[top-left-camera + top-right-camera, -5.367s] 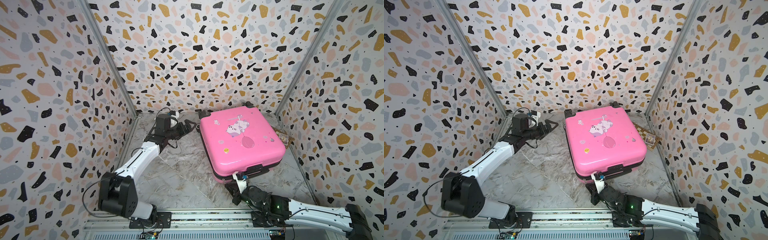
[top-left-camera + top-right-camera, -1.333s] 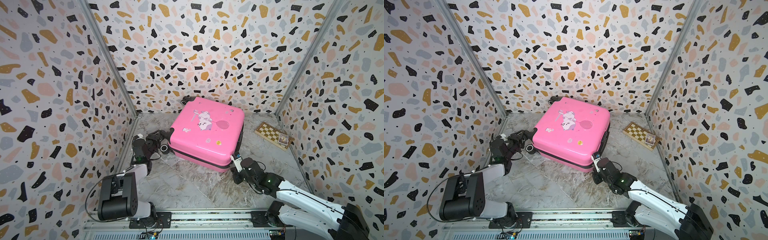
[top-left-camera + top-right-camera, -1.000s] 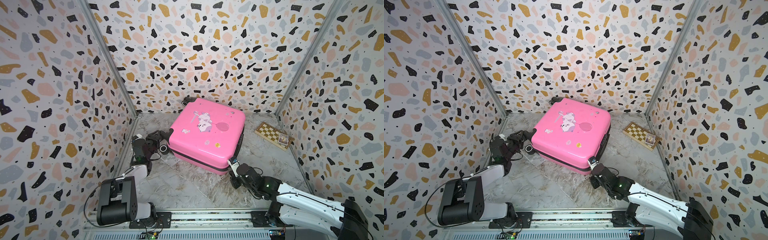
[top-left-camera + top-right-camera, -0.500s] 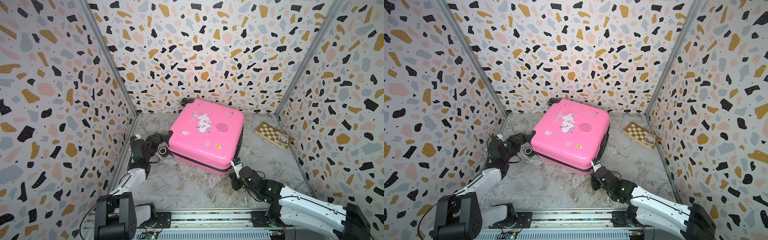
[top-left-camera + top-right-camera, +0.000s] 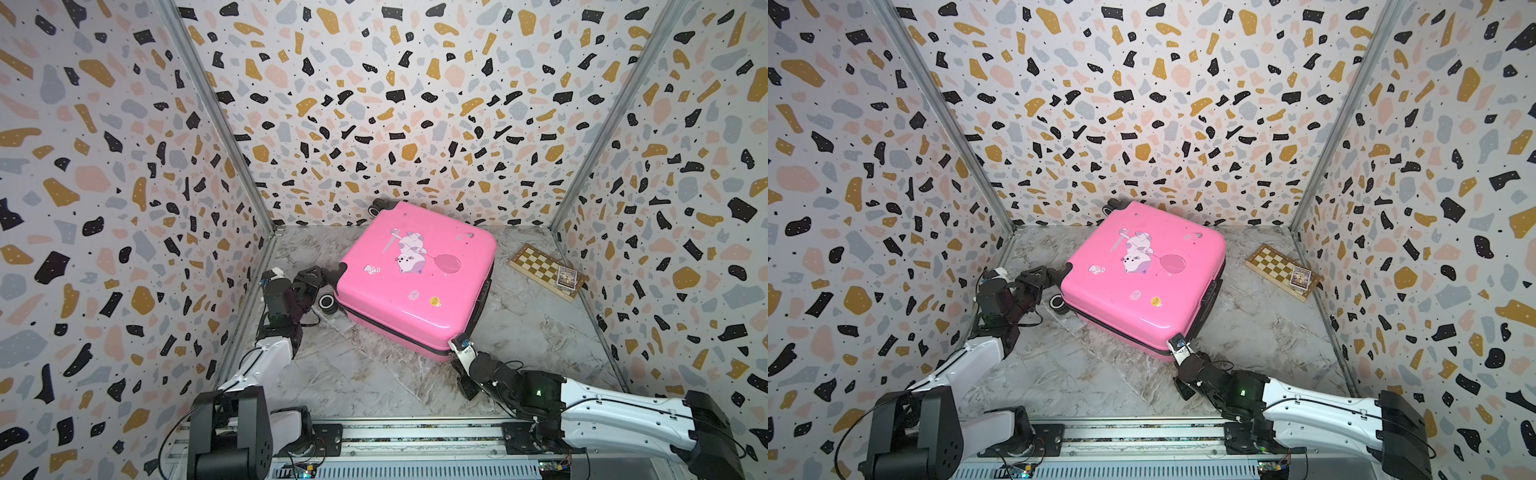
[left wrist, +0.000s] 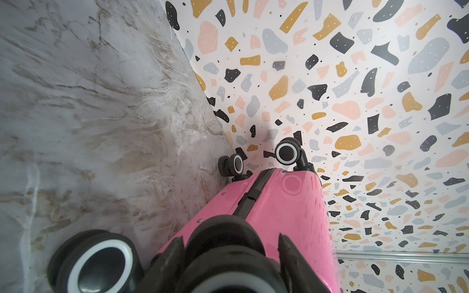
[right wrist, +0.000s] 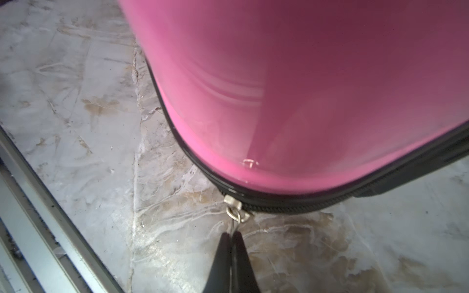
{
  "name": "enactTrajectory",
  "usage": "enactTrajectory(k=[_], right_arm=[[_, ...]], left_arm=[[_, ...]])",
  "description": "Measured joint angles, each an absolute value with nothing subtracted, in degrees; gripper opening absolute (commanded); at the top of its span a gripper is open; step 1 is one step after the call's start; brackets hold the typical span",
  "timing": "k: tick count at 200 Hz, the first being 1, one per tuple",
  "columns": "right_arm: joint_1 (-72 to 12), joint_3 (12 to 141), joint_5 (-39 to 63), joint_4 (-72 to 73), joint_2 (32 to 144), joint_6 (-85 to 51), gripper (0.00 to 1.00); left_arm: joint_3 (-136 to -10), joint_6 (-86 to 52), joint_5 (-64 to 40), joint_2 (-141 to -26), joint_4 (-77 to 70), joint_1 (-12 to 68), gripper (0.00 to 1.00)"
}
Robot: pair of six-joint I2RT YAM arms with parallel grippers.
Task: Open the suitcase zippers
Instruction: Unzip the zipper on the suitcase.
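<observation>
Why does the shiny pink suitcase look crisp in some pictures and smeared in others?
Right wrist view: the glossy pink hard-shell suitcase is too near, soft, with streaky glare; the small metal zipper pull in the right gripper is sharper. Left wrist view: the near black caster wheel blurs, far wheels are crisp. Both top views: even light, sharp edges, faint sheen.

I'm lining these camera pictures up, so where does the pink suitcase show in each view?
In a top view: suitcase lies central on the floor, cat print up.
In a top view: suitcase central on the floor, cat print up.
Left wrist view: its pink wheeled end, seen close.
Right wrist view: a rounded pink corner, close above the floor.
Shared landmark: the black zipper band round its seam.
</observation>
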State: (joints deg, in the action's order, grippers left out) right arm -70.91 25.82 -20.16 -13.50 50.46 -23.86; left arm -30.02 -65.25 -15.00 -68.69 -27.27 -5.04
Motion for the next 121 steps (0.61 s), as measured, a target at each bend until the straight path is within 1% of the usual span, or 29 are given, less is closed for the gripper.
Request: enactTrajectory(k=[37,64,82,121], right_arm=[[-72.0,28.8,-21.6,-14.9,54.9,-20.1,0.00],[-71.4,32.2,-19.5,-14.5,59.4,-18.9,0.00],[-68.6,33.5,-15.5,-13.8,61.5,-17.7,0.00],[-60.2,33.8,-6.7,-13.3,61.5,-13.5,0.00]], left_arm=[[-30.0,-65.1,-14.0,-68.5,-27.2,-4.5,0.52],[-30.0,-65.0,-13.8,-68.0,-26.8,-4.3,0.52],[-30.0,-64.9,-13.8,-67.2,-26.0,-4.2,0.52],[-29.9,-63.8,-14.3,-63.3,-22.6,-1.9,0.52]])
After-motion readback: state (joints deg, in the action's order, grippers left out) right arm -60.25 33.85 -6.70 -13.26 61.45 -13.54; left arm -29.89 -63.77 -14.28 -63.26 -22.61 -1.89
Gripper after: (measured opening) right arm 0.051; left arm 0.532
